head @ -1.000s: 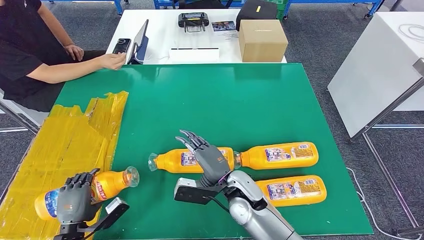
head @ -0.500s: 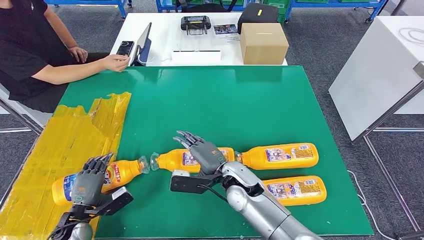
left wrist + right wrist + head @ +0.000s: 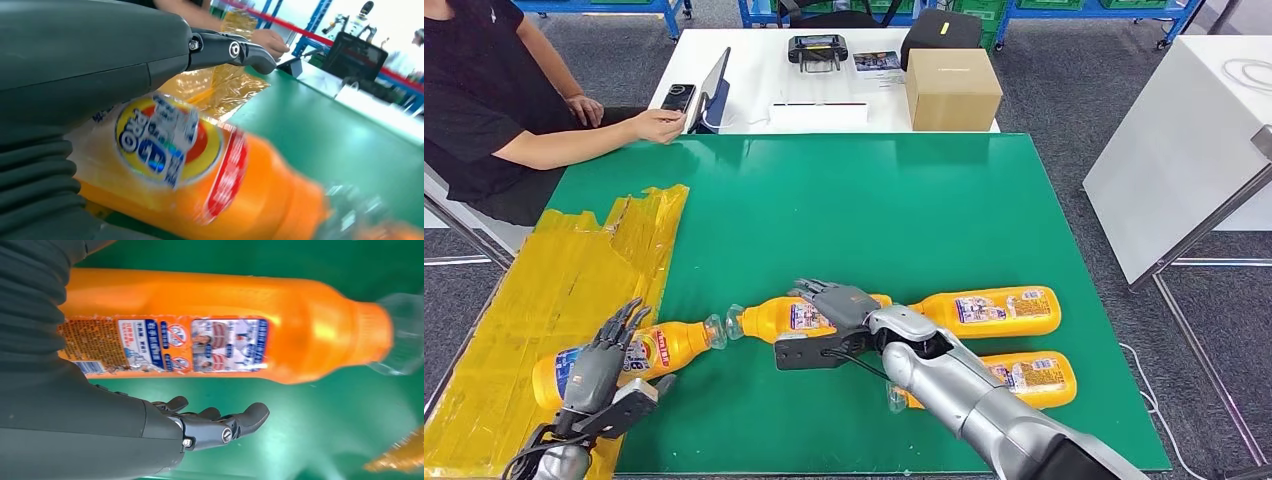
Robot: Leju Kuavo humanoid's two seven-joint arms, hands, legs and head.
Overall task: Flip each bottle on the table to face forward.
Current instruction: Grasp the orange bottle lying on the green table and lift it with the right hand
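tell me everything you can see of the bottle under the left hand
The leftmost bottle is opaque orange plastic, lying on its side with its base on the yellow sheet and its clear cap over the green mat. Its round yellow, blue and red front label faces up. The left hand moves just above it, fingers spread.

The robot hand [image 3: 90,65] lies over an orange bottle [image 3: 210,180] on the green desk [image 3: 325,135], fingers [image 3: 235,50] straight.
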